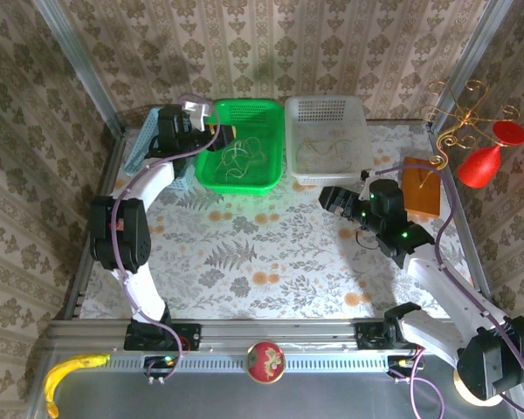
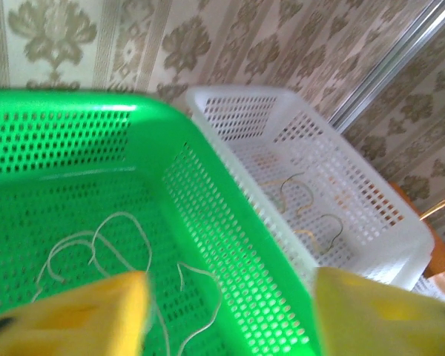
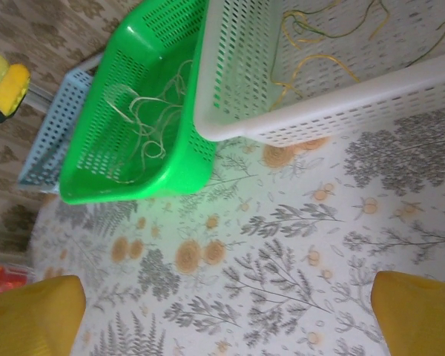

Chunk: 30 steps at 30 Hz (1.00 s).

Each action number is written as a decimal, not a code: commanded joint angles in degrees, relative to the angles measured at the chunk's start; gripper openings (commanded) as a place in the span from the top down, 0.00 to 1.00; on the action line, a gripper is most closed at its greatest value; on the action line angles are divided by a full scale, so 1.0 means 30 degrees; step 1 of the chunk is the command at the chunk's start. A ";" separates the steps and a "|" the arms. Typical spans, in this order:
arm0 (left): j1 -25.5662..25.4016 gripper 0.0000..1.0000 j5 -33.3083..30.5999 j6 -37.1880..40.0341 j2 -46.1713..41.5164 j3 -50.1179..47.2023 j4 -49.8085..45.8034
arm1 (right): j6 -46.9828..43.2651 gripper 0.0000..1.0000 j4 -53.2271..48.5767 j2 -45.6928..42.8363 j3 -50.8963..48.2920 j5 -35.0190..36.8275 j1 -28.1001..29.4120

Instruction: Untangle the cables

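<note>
Whitish cables [image 1: 243,155] lie loosely looped on the floor of the green basket [image 1: 271,109]. Yellowish-tan cables [image 1: 327,144] lie in the white basket [image 1: 360,118] beside it. My left gripper [image 1: 217,135] hovers over the green basket's left side. In the left wrist view this left gripper [image 2: 226,319] is open, with nothing between its yellow fingers [image 2: 74,315], above the whitish cables [image 2: 96,245]. My right gripper [image 1: 330,199] hangs over the tablecloth just in front of the white basket. In its own view the right gripper [image 3: 226,319] is wide open and empty, and the tan cables [image 3: 319,44] show further off.
A light blue basket [image 1: 144,144] stands left of the green one, partly behind my left arm. An orange block [image 1: 419,188], a red goblet [image 1: 493,157] and a gold wire stand [image 1: 458,113] sit at the right. A banana [image 1: 65,375] and a red ball [image 1: 265,360] lie on the near shelf.
</note>
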 commanded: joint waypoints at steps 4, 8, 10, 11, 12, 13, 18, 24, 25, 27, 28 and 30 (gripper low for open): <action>-0.0031 0.00 -0.1801 0.1768 -0.3524 -0.1210 -0.2438 | -0.2735 0.00 -0.2360 -0.0747 0.0480 0.3938 -0.0112; -0.0016 0.00 -0.4490 0.2060 -0.6808 -0.4006 -0.2823 | -0.4030 0.00 -0.0082 -0.1016 -0.1568 0.6790 -0.0122; -0.0008 0.00 -0.6034 0.2907 -0.8743 -0.6289 -0.2010 | -0.4371 0.00 0.0884 -0.0973 -0.2429 0.8628 -0.0123; -0.0007 0.00 -0.7035 0.3358 -0.9839 -0.7477 -0.1536 | -0.4874 0.00 0.1514 -0.0938 -0.2813 0.9442 -0.0153; -0.0005 0.00 -0.8166 0.3631 -1.0741 -0.8641 -0.1242 | -0.5193 0.00 0.1999 -0.0807 -0.3074 1.0195 -0.0186; 0.0053 0.00 -0.9313 0.4394 -1.1770 -0.9847 -0.0837 | -0.5506 0.00 0.2351 -0.0581 -0.3227 1.0989 -0.0262; 0.0836 0.00 -1.3996 0.6971 -1.4596 -1.5084 0.1365 | -0.7293 0.00 0.4046 0.1750 -0.3229 1.3202 -0.0622; 0.2684 0.00 -1.4251 0.6499 -1.0789 -1.8144 0.7049 | -0.9864 0.00 0.9019 0.4493 -0.4225 1.2955 -0.0969; 0.2795 0.00 -1.4161 0.6517 -1.0130 -1.8592 0.8465 | -1.0312 0.00 0.9732 0.5062 -0.4675 1.2599 -0.1076; 0.3042 0.00 -1.3672 0.6475 -0.8885 -1.9596 1.1696 | -1.0833 0.00 1.1299 0.5341 -0.5388 1.2134 -0.1193; 0.3228 0.00 -1.3326 0.6361 -0.8204 -2.0047 1.3087 | -1.0657 0.00 1.2769 0.5182 -0.5862 1.1392 -0.1496; 0.3519 0.00 -1.3148 0.6027 -0.6946 -2.0502 1.5230 | -1.0820 0.00 1.5810 0.5378 -0.6886 1.0196 -0.1985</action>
